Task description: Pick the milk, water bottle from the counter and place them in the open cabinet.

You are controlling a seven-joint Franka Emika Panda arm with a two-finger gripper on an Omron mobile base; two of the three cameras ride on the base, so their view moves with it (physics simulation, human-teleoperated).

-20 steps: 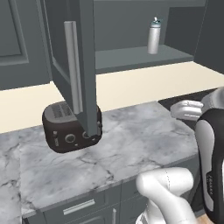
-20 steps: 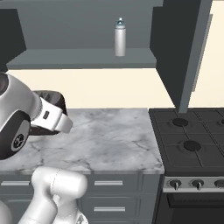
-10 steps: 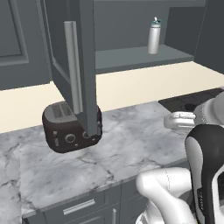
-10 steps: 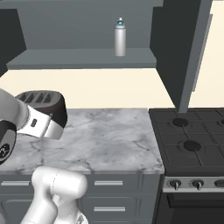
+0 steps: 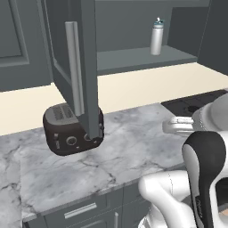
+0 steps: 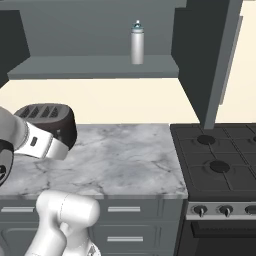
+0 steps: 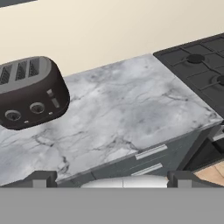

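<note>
Water bottle (image 6: 137, 43) stands upright on the open cabinet (image 6: 95, 66) shelf, near its right end. Gripper (image 7: 111, 178) jaws wide apart, empty; only the fingertips (image 7: 40, 178) show, low in the hand view. Cabinet door (image 5: 80, 67) hides part of the toaster (image 5: 67, 129) on the marble worktop (image 6: 125, 160).

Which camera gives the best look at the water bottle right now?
The right base view: the water bottle stands unobstructed, near centre, on the open cabinet shelf. The left base view shows it smaller, off to the right.
</note>
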